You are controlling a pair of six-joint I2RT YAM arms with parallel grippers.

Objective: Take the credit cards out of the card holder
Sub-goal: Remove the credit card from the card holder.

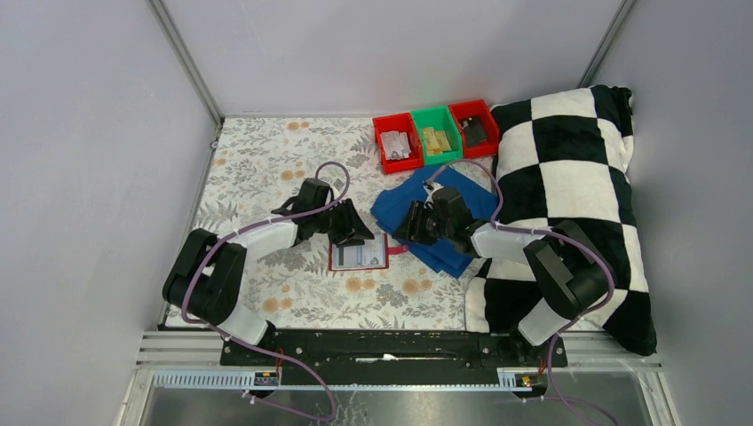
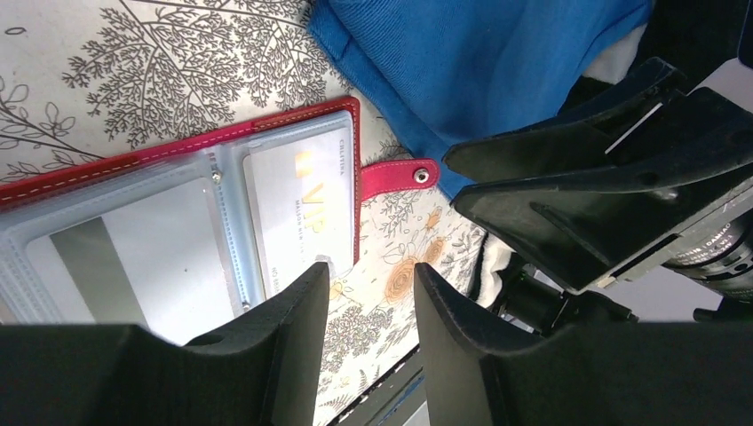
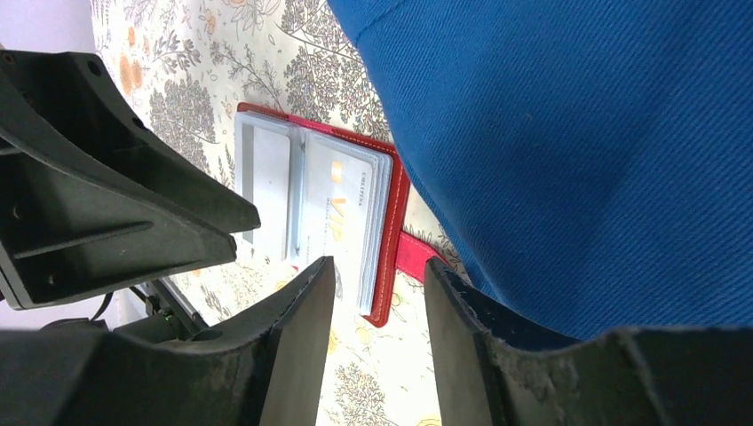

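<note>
The red card holder [image 1: 359, 256] lies open on the floral cloth, strap tab [image 2: 400, 177] pointing right. Its clear sleeves hold credit cards: a pale one with gold print [image 2: 297, 209] on the right page and one with a grey stripe [image 2: 107, 266] on the left. My left gripper [image 2: 371, 271] hovers open over the holder's right edge, one fingertip [image 2: 311, 288] over its corner, nothing between the jaws. My right gripper [image 3: 380, 266] is also open and empty, just right of the holder [image 3: 320, 213] and above the strap [image 3: 413, 253].
A folded blue cloth [image 1: 435, 213] lies under the right gripper, touching the strap's end. Two red bins [image 1: 397, 142] [image 1: 473, 126] and a green bin [image 1: 437, 133] stand at the back. A black-and-white checked pillow [image 1: 577, 177] fills the right side. The two grippers [image 1: 355, 232] [image 1: 404, 231] are close together.
</note>
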